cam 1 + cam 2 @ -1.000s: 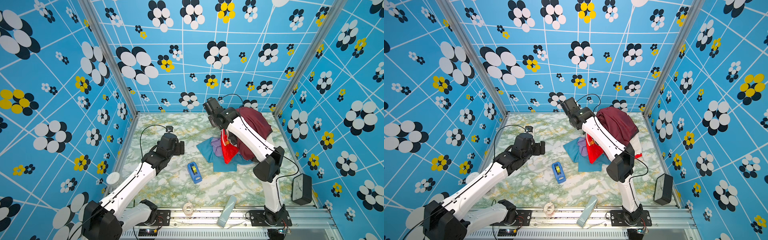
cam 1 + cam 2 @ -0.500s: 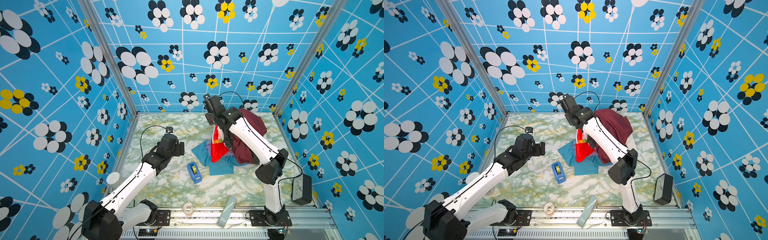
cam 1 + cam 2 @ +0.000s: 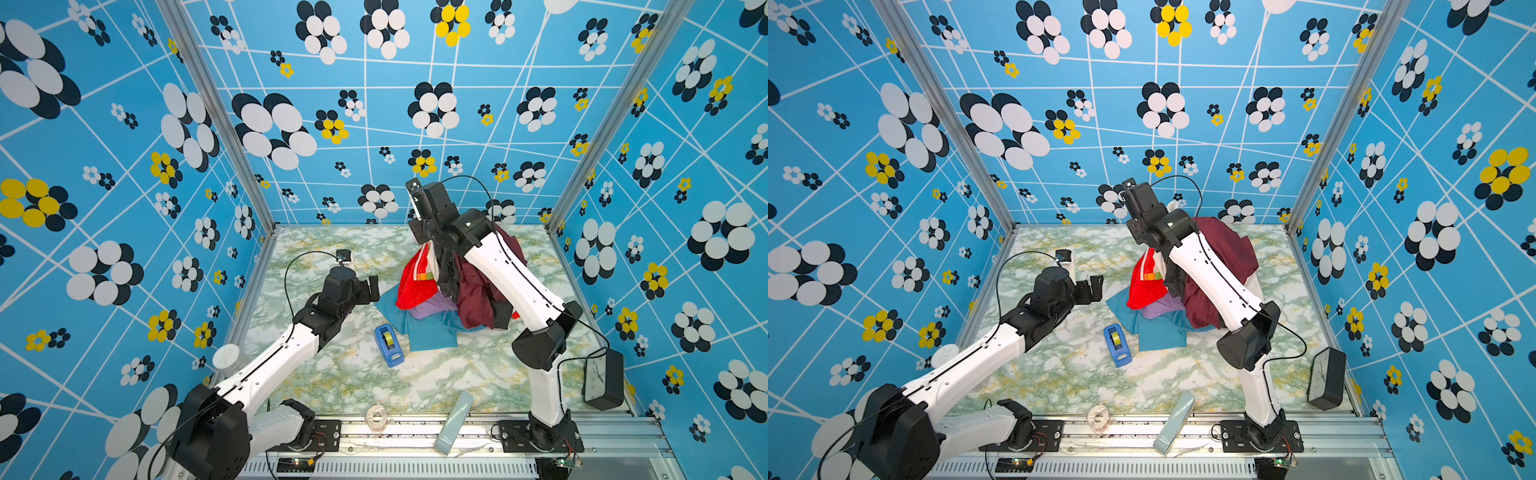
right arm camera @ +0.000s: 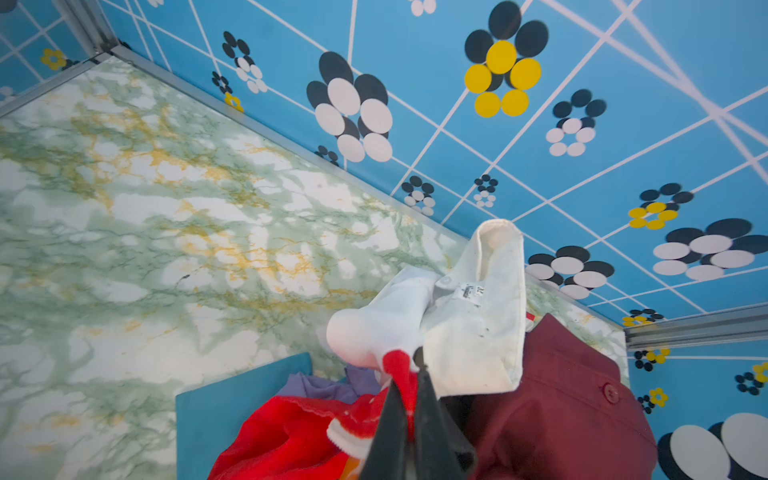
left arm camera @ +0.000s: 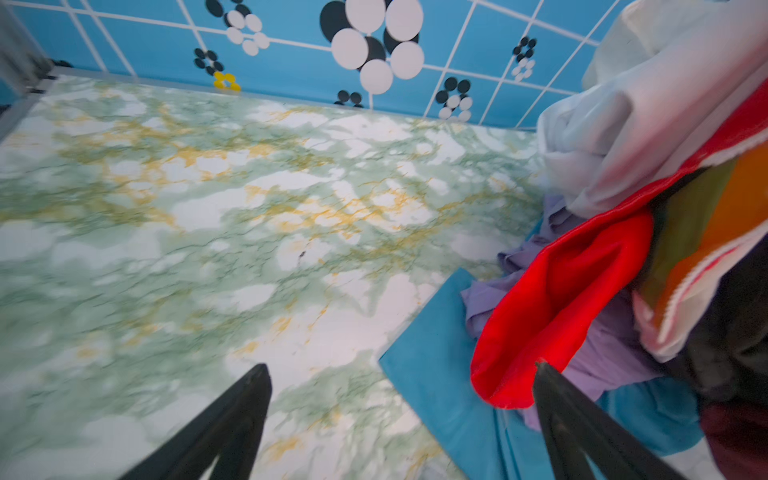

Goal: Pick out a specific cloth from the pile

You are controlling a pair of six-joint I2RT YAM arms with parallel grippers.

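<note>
1. Found right gripper (image 4: 417, 365) clamped tight on a red-trimmed white edge of the cloth (image 3: 415, 286), high above the table (image 3: 415, 386).
2. Saw the cloth hanging straight below that grip, red lining outward, rainbow stripe showing, lower end resting on the pile (image 3: 473, 299) toward the table's right rear.
3. Noted left gripper (image 5: 400, 368) wide open and empty, well above the table, just beside the cloth's red fold.
4. Logged white collared shirt (image 4: 473, 332) lying against the closed jaws too; cannot tell whether pinched.

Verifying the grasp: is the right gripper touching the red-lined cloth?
Touching. The right wrist view shows the shut right gripper pinching the cloth by its red cuff.
</note>
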